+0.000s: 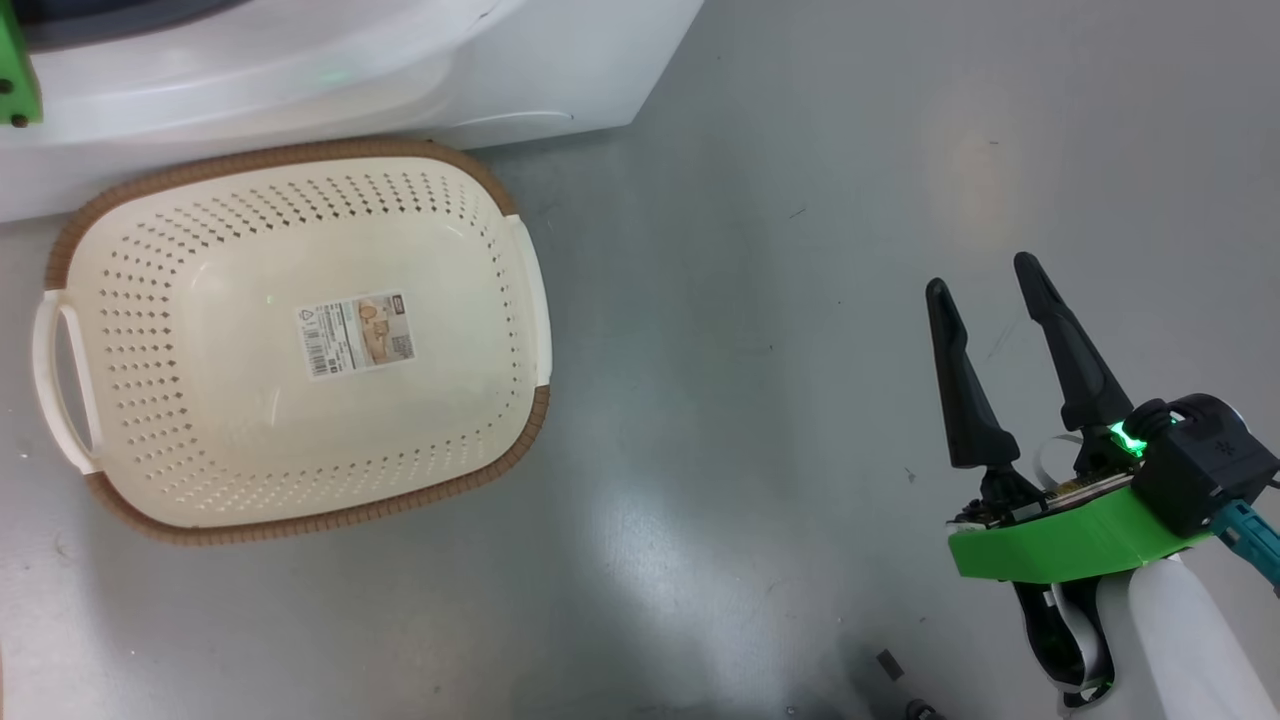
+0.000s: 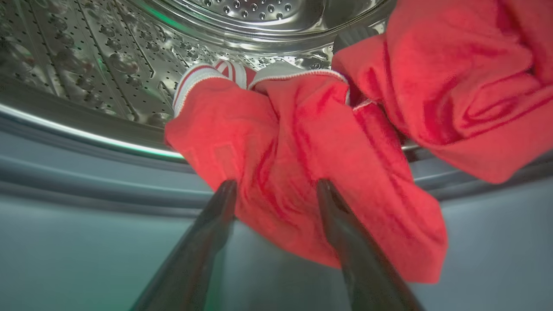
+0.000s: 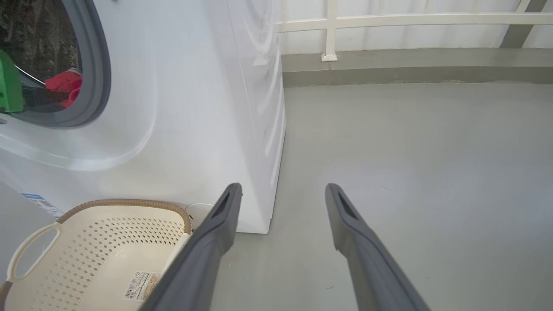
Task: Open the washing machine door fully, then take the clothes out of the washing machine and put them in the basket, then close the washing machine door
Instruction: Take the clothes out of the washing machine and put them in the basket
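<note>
The clothes (image 2: 302, 142) are bright red fabric with a red-and-white striped band, bunched at the mouth of the steel drum (image 2: 108, 56) and drooping over the grey rubber ring (image 2: 86, 181). My left gripper (image 2: 276, 185) is open, and a hanging fold of the red cloth lies between its fingertips. The right wrist view shows the washing machine (image 3: 194, 108) with red clothes (image 3: 65, 86) in its opening. The cream basket (image 1: 300, 150) stands empty on the floor against the washing machine (image 1: 300, 60). Far to its right, my right gripper (image 1: 980, 276) hangs open over bare floor. The washing machine door is out of view.
The left arm's green wrist mount (image 1: 12, 70) sits at the machine's opening. Grey floor (image 1: 800, 300) stretches right of the basket. A white rail (image 3: 389, 19) runs along the far wall. Small dark bits (image 1: 890, 665) lie near my base.
</note>
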Motion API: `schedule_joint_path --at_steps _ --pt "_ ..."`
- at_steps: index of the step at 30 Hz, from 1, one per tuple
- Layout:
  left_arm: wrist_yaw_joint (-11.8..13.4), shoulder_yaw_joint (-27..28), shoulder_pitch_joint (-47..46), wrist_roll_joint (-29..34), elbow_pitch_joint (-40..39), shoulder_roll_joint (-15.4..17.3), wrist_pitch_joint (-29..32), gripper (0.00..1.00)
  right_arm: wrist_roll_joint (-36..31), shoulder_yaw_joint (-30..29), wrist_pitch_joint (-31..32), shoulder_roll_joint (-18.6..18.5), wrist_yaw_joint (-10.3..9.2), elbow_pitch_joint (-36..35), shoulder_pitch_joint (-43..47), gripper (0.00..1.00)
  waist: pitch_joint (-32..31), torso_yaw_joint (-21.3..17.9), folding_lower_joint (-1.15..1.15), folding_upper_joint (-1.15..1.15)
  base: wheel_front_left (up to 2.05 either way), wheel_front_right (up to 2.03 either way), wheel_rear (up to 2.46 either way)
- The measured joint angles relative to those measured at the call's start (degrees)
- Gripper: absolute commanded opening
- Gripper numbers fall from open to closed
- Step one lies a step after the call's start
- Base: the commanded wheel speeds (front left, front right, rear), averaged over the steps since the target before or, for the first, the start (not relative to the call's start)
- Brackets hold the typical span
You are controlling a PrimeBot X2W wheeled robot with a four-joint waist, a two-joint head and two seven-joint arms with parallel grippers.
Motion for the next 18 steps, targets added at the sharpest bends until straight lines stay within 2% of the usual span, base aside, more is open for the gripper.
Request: schedule_joint_path --at_steps 8,10,18 --pt "0.7 -0.5 0.0 0.2 0.6 0.5 0.3 1.0 1.4 0.7 0.0 0.0 0.0 -0.5 0.0 1.0 0.6 -0.6 0.0 0.0 0.0 0.0 0.0" --pt "0.7 -0.5 0.0 0.2 0.7 0.6 -0.2 0.01 1.4 0.7 0.0 0.0 0.0 -0.5 0.0 1.0 0.8 -0.7 0.0 0.0 0.0 0.0 0.0" --pt "0.5 -0.4 -0.6 -1.2 1.1 1.0 -0.7 0.0 1.7 0.7 0.0 0.0 0.0 -0.6 0.0 1.0 1.0 -0.9 0.0 0.0 0.0 0.0 0.0"
